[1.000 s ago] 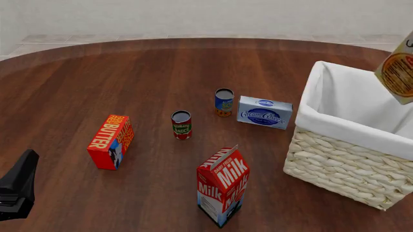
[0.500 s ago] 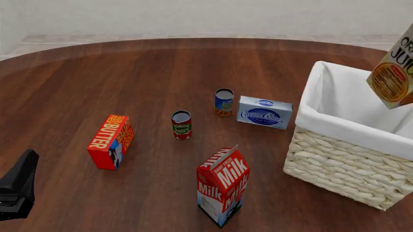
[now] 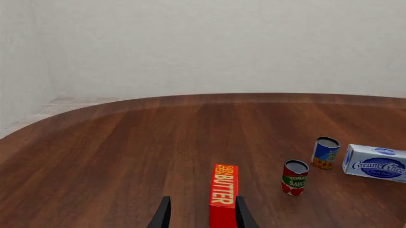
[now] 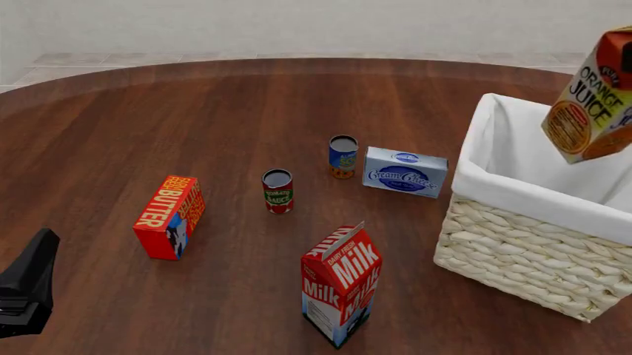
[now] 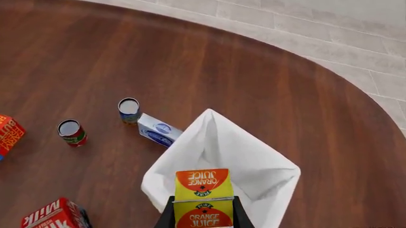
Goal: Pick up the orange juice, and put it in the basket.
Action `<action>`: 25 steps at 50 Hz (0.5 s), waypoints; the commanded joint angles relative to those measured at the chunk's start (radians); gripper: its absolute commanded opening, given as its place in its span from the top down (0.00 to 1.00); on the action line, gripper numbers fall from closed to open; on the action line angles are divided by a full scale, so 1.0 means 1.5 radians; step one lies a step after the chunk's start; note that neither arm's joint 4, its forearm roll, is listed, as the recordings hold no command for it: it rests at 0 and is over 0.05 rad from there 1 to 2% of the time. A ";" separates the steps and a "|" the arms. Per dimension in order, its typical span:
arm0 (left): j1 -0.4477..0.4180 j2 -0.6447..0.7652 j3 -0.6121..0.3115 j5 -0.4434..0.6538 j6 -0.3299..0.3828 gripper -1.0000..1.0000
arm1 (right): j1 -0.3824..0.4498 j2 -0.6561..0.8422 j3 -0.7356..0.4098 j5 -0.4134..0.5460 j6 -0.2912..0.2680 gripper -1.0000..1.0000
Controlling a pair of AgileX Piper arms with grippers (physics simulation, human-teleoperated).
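The orange juice (image 4: 590,97), an orange and yellow carton, hangs tilted in the air above the right part of the basket (image 4: 523,255), a cream wicker basket with a white liner. In the right wrist view my right gripper (image 5: 203,219) is shut on the orange juice (image 5: 203,197), with a dark finger on either side, and the basket's liner (image 5: 216,142) lies open below it. The right gripper itself is out of the front view. My left gripper (image 4: 29,285) rests low at the near left, open and empty (image 3: 201,217).
A Milk carton (image 4: 341,285) stands near the front, left of the basket. A Butter box (image 4: 170,216) stands ahead of the left gripper. A tomato sauce can (image 4: 277,191), a second can (image 4: 343,156) and a cream cheese box (image 4: 405,171) sit mid-table.
The orange juice has moved left and slightly down, coming further into the front view above the basket. The left arm has not moved.
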 commanded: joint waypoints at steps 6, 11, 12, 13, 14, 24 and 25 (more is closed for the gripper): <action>0.000 0.000 0.000 0.000 0.000 0.00 | -0.014 0.012 0.033 -0.041 0.017 1.00; 0.000 0.000 0.000 0.000 0.000 0.00 | -0.019 0.015 0.041 -0.048 0.017 1.00; 0.000 0.000 0.000 0.000 0.000 0.00 | -0.020 0.016 0.047 -0.052 0.018 1.00; 0.000 0.000 0.000 0.000 0.000 0.00 | -0.021 0.014 0.052 -0.053 0.016 1.00; 0.000 0.000 0.000 0.000 0.000 0.00 | -0.022 0.014 0.056 -0.055 0.019 1.00; 0.000 0.000 0.000 0.000 0.000 0.00 | -0.028 0.014 0.067 -0.064 0.019 1.00; 0.000 0.000 0.000 0.000 0.000 0.00 | -0.028 0.012 0.068 -0.063 0.019 1.00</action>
